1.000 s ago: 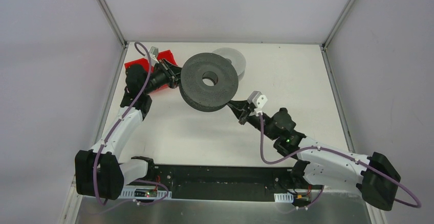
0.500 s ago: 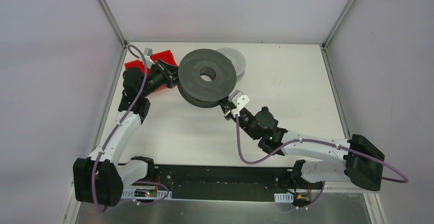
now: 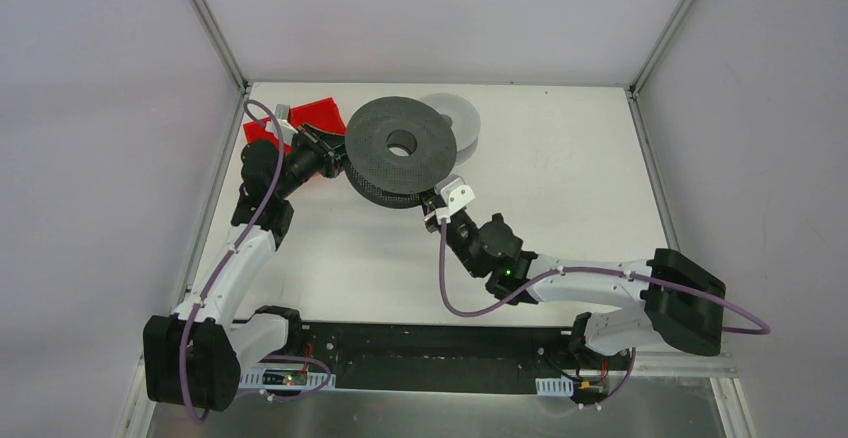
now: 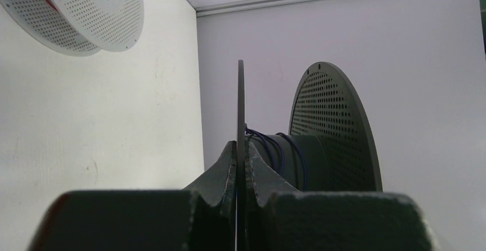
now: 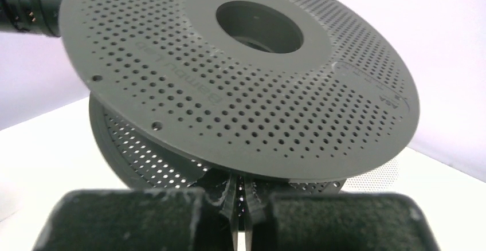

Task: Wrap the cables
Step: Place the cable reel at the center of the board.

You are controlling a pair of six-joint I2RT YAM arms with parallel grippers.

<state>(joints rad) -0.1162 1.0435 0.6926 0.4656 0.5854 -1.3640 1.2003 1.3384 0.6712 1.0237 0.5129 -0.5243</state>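
A dark grey perforated spool hangs tilted above the table at the back left. My left gripper is shut on the thin edge of one flange, with the other flange beyond. A few turns of thin dark blue cable lie round the hub between the flanges. My right gripper reaches under the spool's near rim. Its fingertips sit between the two flanges with only a hairline slit between them. No cable shows in that slit.
A pale grey spool lies flat behind the dark one, also seen in the left wrist view. A red bin stands at the back left corner beside the left wrist. Metal frame posts rise at both back corners.
My right arm has swung left and forward, bringing its fingertips in under the dark spool's near rim. The left arm has shifted the spool slightly back and left.
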